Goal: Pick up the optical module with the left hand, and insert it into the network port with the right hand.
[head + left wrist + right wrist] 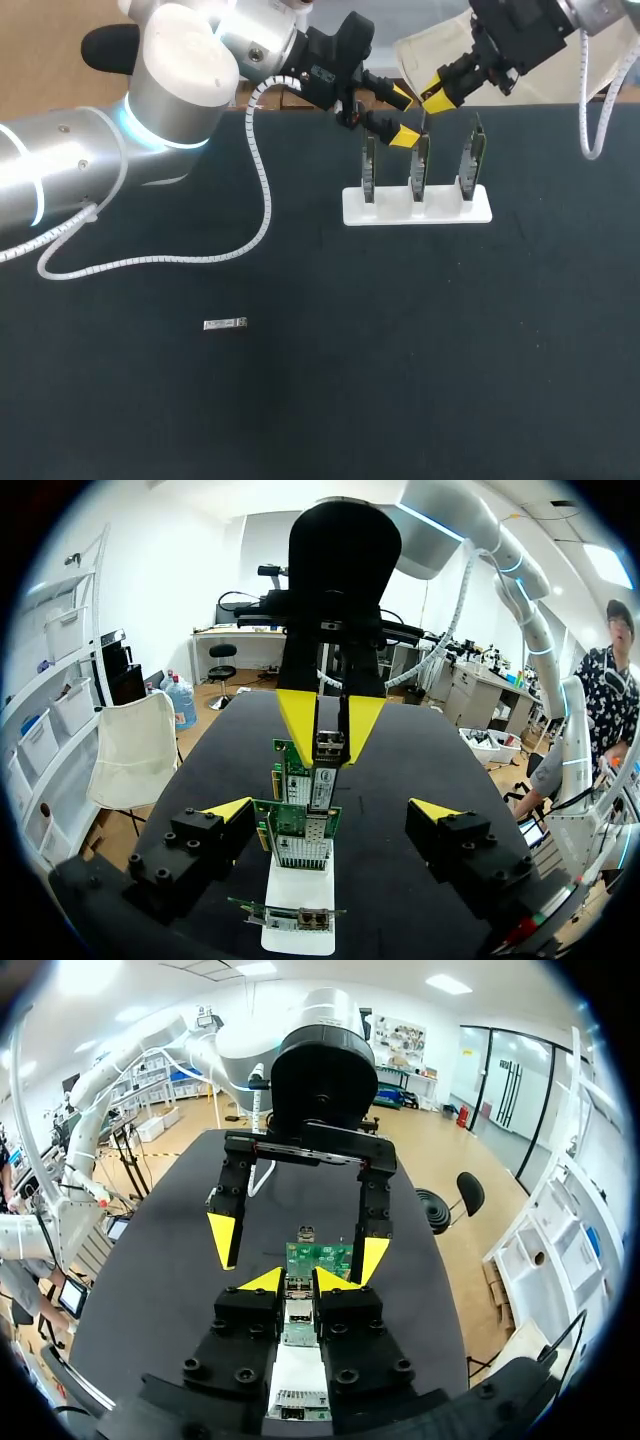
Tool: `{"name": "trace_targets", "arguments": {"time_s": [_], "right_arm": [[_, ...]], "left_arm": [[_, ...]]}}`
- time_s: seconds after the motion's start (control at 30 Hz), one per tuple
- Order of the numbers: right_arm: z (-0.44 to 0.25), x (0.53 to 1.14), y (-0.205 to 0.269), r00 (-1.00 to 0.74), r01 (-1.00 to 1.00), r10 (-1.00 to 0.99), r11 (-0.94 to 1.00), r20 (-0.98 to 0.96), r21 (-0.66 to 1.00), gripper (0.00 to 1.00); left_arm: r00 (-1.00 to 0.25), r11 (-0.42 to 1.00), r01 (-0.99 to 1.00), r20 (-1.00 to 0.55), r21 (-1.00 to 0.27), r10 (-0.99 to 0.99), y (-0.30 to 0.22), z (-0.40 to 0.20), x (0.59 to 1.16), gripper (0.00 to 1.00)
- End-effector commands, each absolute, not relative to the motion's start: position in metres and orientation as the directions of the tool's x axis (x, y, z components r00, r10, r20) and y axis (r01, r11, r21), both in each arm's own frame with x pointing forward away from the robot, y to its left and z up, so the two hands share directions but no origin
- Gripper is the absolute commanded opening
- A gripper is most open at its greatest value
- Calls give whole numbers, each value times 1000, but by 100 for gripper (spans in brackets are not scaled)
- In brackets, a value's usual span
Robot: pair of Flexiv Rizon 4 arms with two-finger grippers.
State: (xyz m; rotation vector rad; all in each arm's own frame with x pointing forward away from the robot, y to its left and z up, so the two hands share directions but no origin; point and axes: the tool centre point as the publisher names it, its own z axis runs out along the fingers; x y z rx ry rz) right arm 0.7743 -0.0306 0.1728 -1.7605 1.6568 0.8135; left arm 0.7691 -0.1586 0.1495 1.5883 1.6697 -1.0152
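My right gripper is shut on a small silver optical module, holding it just above the middle network card of three that stand upright in a white stand. The right wrist view shows the module pinched between its own yellow tips, with the green card right ahead. My left gripper hangs open beside the right one, its fingers spread wide on either side of the cards and touching nothing. A second silver module lies flat on the black table.
The left arm's white coiled cable droops onto the table's left half. The card stand sits near the back edge. A person stands beyond the table's side, not reaching over it.
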Motion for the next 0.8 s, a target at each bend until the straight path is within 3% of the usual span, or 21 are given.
{"name": "trace_targets", "arguments": {"time_s": [0.03, 0.8], "right_arm": [[171, 776, -29, 42, -998, -645, -63, -763, -1, 0], [169, 779, -31, 39, -999, -650, -54, -759, -6, 0]], "left_arm": [[-92, -19, 993, -845, -119, 527, -160, 150, 772, 100], [-92, -19, 993, -845, -119, 527, -160, 150, 772, 100]]}}
